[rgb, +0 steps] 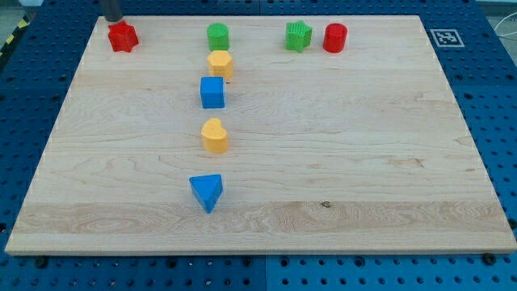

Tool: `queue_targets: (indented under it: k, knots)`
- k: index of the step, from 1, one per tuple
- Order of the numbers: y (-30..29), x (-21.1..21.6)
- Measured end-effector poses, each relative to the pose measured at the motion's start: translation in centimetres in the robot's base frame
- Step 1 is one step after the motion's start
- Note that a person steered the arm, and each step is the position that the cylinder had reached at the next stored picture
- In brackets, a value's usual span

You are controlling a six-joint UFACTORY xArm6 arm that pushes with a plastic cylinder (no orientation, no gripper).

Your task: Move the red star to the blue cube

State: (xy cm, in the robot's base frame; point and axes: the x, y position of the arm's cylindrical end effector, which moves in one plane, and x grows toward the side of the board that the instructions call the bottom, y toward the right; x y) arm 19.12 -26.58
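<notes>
- Landmark: pale wooden board (pixel 339 162) on a blue perforated table (pixel 24 89).
- My tip (pixel 112 20), the end of a plain dark rod with no jaws, sits at the board's top-left corner, just above the red star block (pixel 123 36); whether it touches cannot be told.
- Blue cube block (pixel 212 92) lies left of board centre, well apart from the star.
- Column from the board's top edge downward: green cylinder (pixel 217 35), yellow hexagonal block (pixel 220 63), blue cube, yellow heart-shaped block (pixel 215 136), blue triangular block (pixel 207 191).
- Top edge, right of centre: green star-like block (pixel 298 35), red cylinder (pixel 334 37).
</notes>
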Motion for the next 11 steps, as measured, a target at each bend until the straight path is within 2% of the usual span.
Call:
queue_targets:
  k: [3,4,7,9,11]
  knots:
    - [-1.3,1.3]
    - [-1.2,3.9]
    - [7.7,8.3]
    - [12.1,13.1]
    - [13.9,18.9]
